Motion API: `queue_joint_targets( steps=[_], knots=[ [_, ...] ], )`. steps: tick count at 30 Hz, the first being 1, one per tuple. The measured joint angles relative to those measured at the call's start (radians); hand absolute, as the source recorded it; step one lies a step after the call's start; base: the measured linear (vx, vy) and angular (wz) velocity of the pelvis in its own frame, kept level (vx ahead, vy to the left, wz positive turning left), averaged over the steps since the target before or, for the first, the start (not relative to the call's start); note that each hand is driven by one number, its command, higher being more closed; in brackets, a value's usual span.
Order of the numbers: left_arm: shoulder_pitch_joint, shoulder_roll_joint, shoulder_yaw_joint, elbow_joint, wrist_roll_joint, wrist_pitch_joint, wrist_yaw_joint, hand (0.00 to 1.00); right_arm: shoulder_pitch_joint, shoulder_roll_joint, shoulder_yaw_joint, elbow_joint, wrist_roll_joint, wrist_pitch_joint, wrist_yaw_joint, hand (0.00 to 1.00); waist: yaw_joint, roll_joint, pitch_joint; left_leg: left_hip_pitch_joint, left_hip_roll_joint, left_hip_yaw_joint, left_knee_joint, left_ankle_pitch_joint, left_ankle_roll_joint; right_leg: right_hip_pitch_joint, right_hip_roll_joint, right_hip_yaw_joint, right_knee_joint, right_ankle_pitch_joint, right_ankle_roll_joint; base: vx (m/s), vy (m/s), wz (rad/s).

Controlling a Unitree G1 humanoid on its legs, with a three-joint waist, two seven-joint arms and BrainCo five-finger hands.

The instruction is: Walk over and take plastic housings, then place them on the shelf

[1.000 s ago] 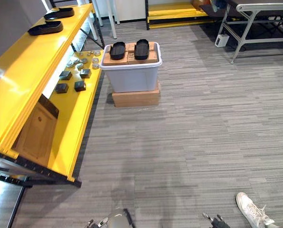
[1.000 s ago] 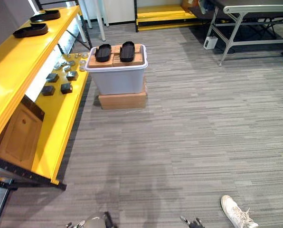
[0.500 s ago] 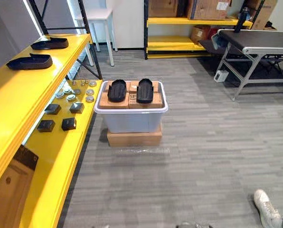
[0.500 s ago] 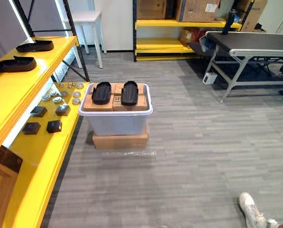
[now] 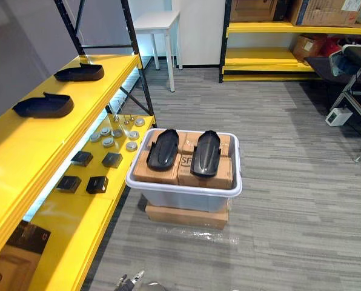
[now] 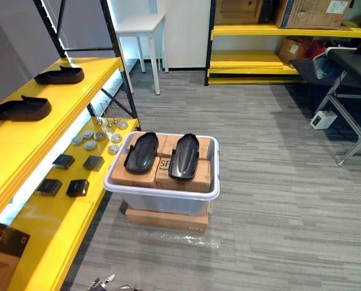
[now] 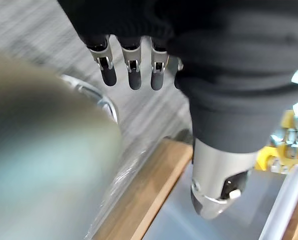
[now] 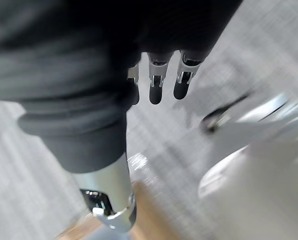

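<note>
Here, the left robot hand [image 7: 134,70] hangs released in its wrist view, fingers straight and holding nothing, above grey floor [image 7: 49,30] and the edge of a cardboard base box [image 7: 149,200]. The right robot hand [image 8: 156,85] shows the same in its own wrist view: fingers loose, nothing in them. The head views take in the wider scene ahead. Two black plastic housings [image 5: 163,149] [image 5: 205,153] lie side by side on cardboard boxes [image 5: 214,176] packed in a pale grey bin [image 5: 183,193], which stands on the base box. To the robot's left, two further housings [image 5: 43,105] [image 5: 79,73] rest well apart on the top level of the yellow shelf [image 5: 23,151]. On the lower level, beside the bin, lie small dark blocks [image 5: 86,182] and round metal parts [image 5: 117,133].
</note>
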Motion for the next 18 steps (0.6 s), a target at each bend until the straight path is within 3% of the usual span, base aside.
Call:
queue_joint_targets(
  steps=[1,2,3,4,9,12,16,17,18],
  knots=[
    [0.018,-0.008,-0.034,0.002,-0.001,0.000,0.003,0.00,0.014,-0.018,0.052,-0.071,-0.004,-0.005,-0.011,0.00,0.001,0.036,-0.014,-0.026,-0.033,-0.041,-0.211,0.202,0.013,-0.004,0.004,0.005,0.001,-0.020,0.040,0.46,0.309,-0.36],
    [0.014,0.022,-0.050,0.011,-0.007,-0.001,0.009,0.00,0.019,0.005,0.091,-0.118,-0.009,-0.007,-0.026,0.00,0.007,-0.006,-0.015,-0.018,-0.063,-0.025,-0.194,0.183,0.012,-0.005,-0.035,0.016,-0.004,-0.026,0.057,0.39,0.262,-0.21],
    [0.014,0.034,-0.066,0.011,-0.007,-0.001,0.017,0.00,0.031,0.013,0.114,-0.173,-0.014,-0.007,-0.027,0.00,0.007,-0.011,-0.017,-0.010,-0.077,-0.024,-0.224,0.180,0.016,-0.016,-0.042,0.022,0.002,-0.022,0.059,0.41,0.241,0.16],
    [0.013,0.054,-0.098,0.010,0.002,-0.001,0.021,0.00,0.067,0.039,0.138,-0.334,-0.060,-0.008,-0.040,0.00,-0.005,-0.029,-0.026,-0.004,-0.120,-0.029,-0.296,0.201,0.030,-0.039,-0.053,0.027,0.001,-0.010,0.054,0.29,0.129,0.31],
    [0.028,0.069,-0.153,0.008,0.013,0.000,0.024,0.00,0.095,0.045,0.146,-0.697,-0.167,-0.032,-0.083,0.00,-0.002,-0.032,-0.028,0.060,-0.151,-0.031,-0.433,0.232,0.029,-0.028,-0.052,0.046,-0.008,0.057,0.082,0.18,0.071,0.14],
    [0.028,0.090,-0.219,-0.022,0.021,-0.001,0.029,0.00,0.041,0.030,0.143,-0.743,-0.200,-0.049,-0.112,0.00,0.002,-0.035,-0.022,0.037,-0.149,-0.049,-0.443,0.233,0.030,-0.049,-0.042,0.042,0.003,0.067,0.088,0.10,-0.015,0.16],
    [0.021,0.097,-0.302,-0.107,0.018,-0.014,0.047,0.00,-0.149,-0.015,0.116,-0.707,-0.201,-0.048,-0.186,0.00,0.012,-0.022,0.008,-0.034,-0.142,-0.080,-0.444,0.243,0.045,-0.150,-0.032,0.044,0.099,0.069,0.087,0.06,-0.011,0.21],
    [0.011,0.096,-0.330,-0.120,0.010,-0.019,0.052,0.00,-0.222,-0.046,0.113,-0.669,-0.201,-0.048,-0.211,0.00,0.016,-0.005,0.032,-0.040,-0.126,-0.092,-0.443,0.244,0.046,-0.187,-0.022,0.051,0.166,0.073,0.081,0.01,-0.025,0.18],
    [-0.021,0.076,-0.366,-0.121,-0.002,-0.023,0.064,0.00,-0.358,-0.105,0.113,-0.588,-0.200,-0.048,-0.257,0.00,0.026,0.044,0.073,-0.058,-0.090,-0.106,-0.442,0.252,0.041,-0.254,0.005,0.055,0.194,-0.031,0.089,-0.07,-0.052,0.14]
  ],
)
